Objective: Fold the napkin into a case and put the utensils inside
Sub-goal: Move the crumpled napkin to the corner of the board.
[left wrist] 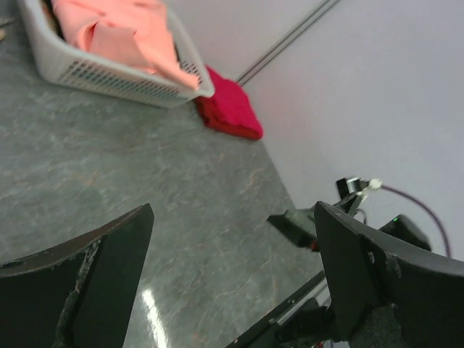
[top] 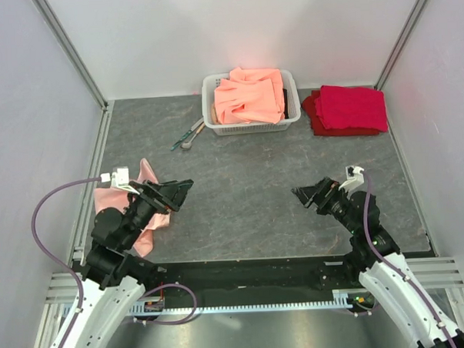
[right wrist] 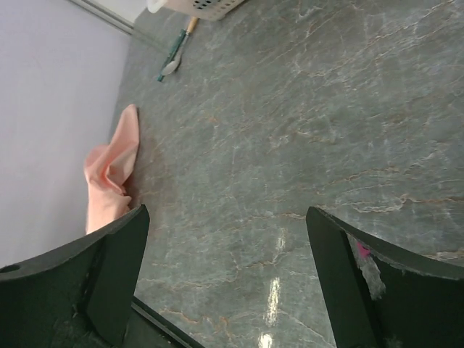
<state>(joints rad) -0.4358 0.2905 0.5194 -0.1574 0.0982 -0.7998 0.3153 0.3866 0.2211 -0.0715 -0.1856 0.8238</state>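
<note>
Napkin (top: 114, 201), pale pink and crumpled, lies at the far left edge of the table (top: 248, 189), partly under the left arm (top: 119, 229). Left gripper (top: 180, 195) hovers just beside it, jaws spread wide, holding nothing. Farther back, the utensils (top: 188, 136) lie together beside a white basket (top: 245, 129) of orange cloths. Right gripper (top: 301, 198) hangs over bare table, jaws equally wide and empty. Red folded cloths (top: 352, 108) sit at the back right. The first step is probably fetching the napkin: pinch one corner low against the surface, drag it to the middle, and spread it flat before folding.
</note>
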